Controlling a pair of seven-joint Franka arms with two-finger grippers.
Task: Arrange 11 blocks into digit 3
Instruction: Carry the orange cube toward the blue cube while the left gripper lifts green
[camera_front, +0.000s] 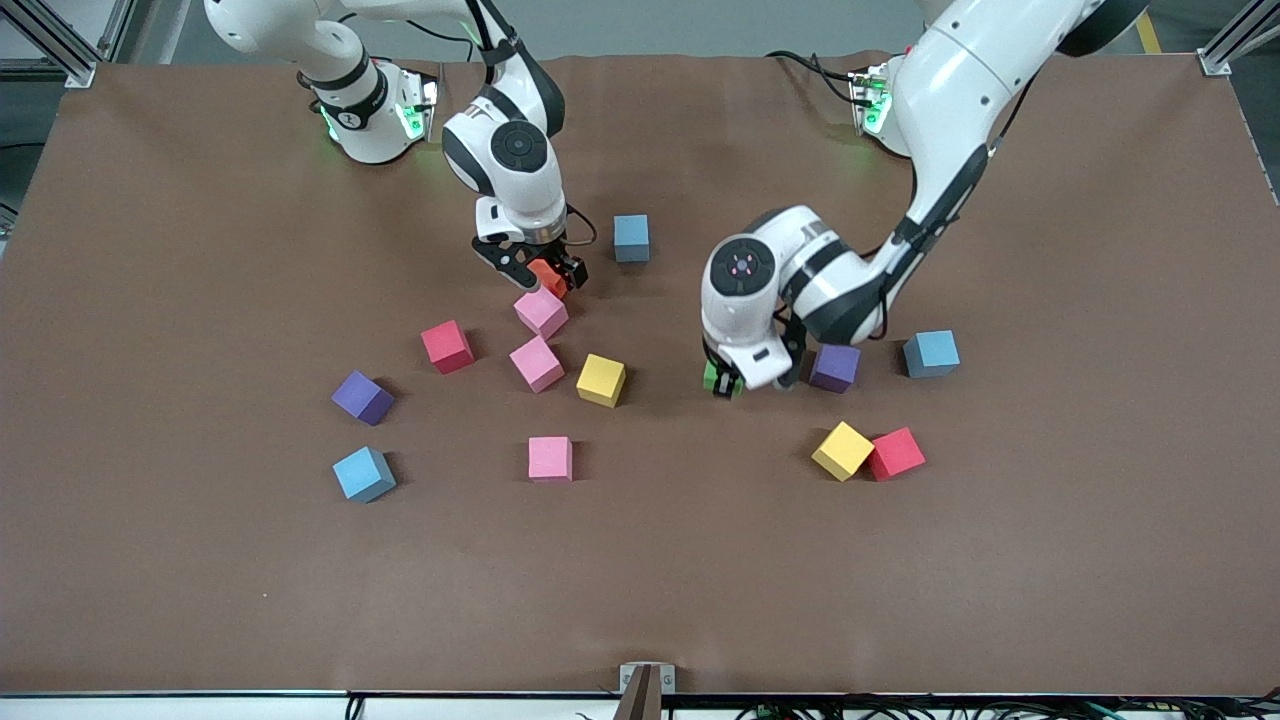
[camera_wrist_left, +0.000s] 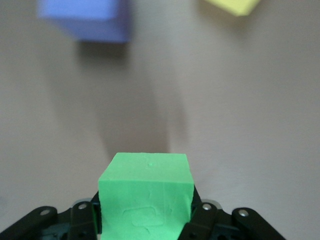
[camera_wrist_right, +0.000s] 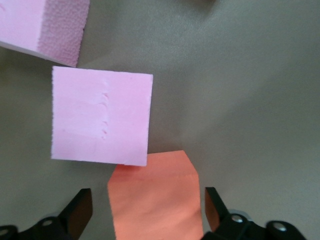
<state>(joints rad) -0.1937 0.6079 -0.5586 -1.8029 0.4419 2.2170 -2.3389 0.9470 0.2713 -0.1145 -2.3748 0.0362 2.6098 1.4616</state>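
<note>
left tool (camera_front: 722, 385) clamped on green block (camera_wrist_left: 146, 195), low over the table (camera_front: 200, 580) beside purple block (camera_front: 835, 367), likely for carrying into the figure. right tool (camera_front: 541, 272) spread wide, straddling orange block (camera_wrist_right: 155, 197) against pink block (camera_wrist_right: 101, 118), ready to pinch.

An orange block (camera_wrist_right: 155, 195) sits between the right gripper's (camera_wrist_right: 148, 212) spread black fingers (camera_wrist_right: 80, 210), one corner touching a pink block (camera_wrist_right: 101, 118); a second pink block (camera_wrist_right: 42, 25) lies beside that one on the brown table (camera_wrist_right: 240, 100).
</note>
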